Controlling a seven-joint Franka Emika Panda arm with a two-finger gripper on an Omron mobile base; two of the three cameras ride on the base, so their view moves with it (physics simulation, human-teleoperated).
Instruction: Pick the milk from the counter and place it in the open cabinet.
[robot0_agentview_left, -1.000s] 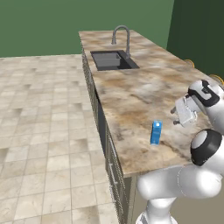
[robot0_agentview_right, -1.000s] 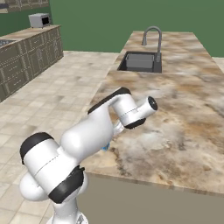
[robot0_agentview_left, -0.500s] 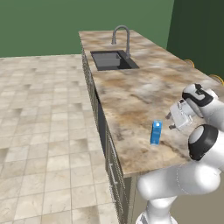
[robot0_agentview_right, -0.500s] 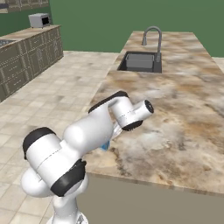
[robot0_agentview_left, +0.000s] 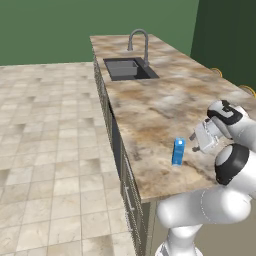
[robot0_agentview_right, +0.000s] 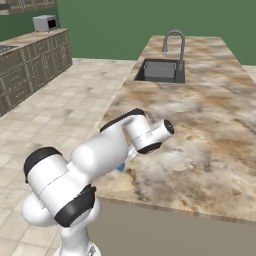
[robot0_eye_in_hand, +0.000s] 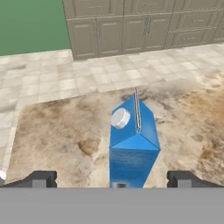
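Note:
The milk (robot0_agentview_left: 178, 152) is a small blue carton that stands upright on the marbled counter (robot0_agentview_left: 150, 105), near its front left edge. My gripper (robot0_agentview_left: 196, 142) hangs just right of it at carton height, open. In the hand view the milk (robot0_eye_in_hand: 132, 144) with its white cap rises centred between the two dark fingertips (robot0_eye_in_hand: 43, 178) of the gripper (robot0_eye_in_hand: 113, 179), a wide gap on each side, with nothing held. In the right base view the white arm covers the milk (robot0_agentview_right: 120, 168) except for a blue sliver. The open cabinet is out of view.
A dark sink (robot0_agentview_left: 127, 69) with a grey faucet (robot0_agentview_left: 140, 42) sits at the counter's far end. The counter's edge (robot0_agentview_left: 131, 165) drops to tiled floor just left of the milk. Beige closed cabinets (robot0_eye_in_hand: 131, 26) stand across the floor. A microwave (robot0_agentview_right: 45, 22) sits on a far counter.
The hand has come down and moved a little left, closer to the milk. The milk has not moved, and the jaws stay wide.

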